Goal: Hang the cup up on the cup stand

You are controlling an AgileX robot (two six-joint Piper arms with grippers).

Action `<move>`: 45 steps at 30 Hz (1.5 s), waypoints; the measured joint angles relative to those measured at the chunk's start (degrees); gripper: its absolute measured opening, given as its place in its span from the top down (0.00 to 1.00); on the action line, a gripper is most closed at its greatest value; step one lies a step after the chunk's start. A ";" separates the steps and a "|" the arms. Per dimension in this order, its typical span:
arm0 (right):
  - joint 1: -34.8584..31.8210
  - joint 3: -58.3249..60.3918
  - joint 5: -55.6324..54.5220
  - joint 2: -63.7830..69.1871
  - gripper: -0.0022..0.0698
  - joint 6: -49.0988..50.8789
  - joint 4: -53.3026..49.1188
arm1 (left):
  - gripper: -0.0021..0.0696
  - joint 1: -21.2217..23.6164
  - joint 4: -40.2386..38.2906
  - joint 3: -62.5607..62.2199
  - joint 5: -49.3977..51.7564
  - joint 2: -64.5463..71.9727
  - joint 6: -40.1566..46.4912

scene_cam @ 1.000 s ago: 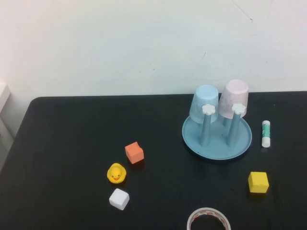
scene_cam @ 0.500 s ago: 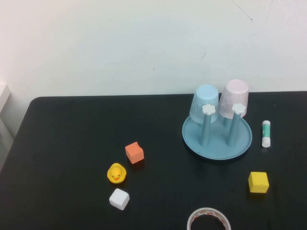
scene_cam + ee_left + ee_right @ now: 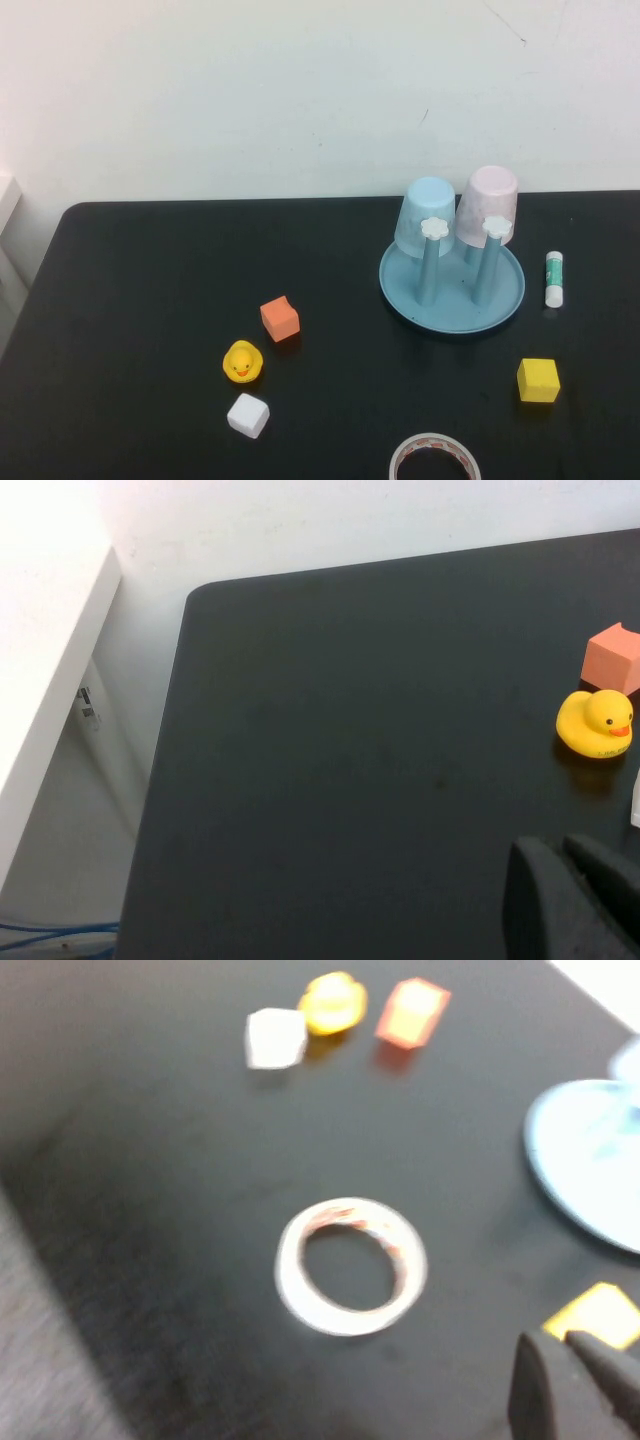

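Setting: indoor robot test bench, lab-like. Evidence: black matte table (image 3: 150,300) with rounded corners, set against a plain white wall (image 3: 250,90); loose blue cables (image 3: 50,935) on the floor beside it. Small unrelated props laid out well apart on the tabletop: rubber duck (image 3: 242,362), orange block (image 3: 280,319), white block (image 3: 248,415), yellow block (image 3: 538,380), tape roll (image 3: 434,457), glue stick (image 3: 554,278). No domestic furnishings in view.

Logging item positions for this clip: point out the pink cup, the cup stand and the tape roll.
pink cup (image 3: 489,200), high view, side wall.
cup stand (image 3: 405,290), high view, bare tray rim.
tape roll (image 3: 290,1270), right wrist view, ring band.
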 joint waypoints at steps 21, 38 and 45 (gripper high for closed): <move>-53.41 12.27 -2.48 -24.03 0.97 2.31 4.68 | 0.97 0.00 0.00 0.00 0.00 0.00 0.00; -53.40 17.19 -9.66 -25.20 0.97 2.35 6.75 | 0.97 0.00 0.00 0.00 0.00 0.00 0.00; -53.40 21.05 -13.53 -25.20 0.97 0.88 9.39 | 0.97 0.00 0.00 0.00 0.00 0.00 0.00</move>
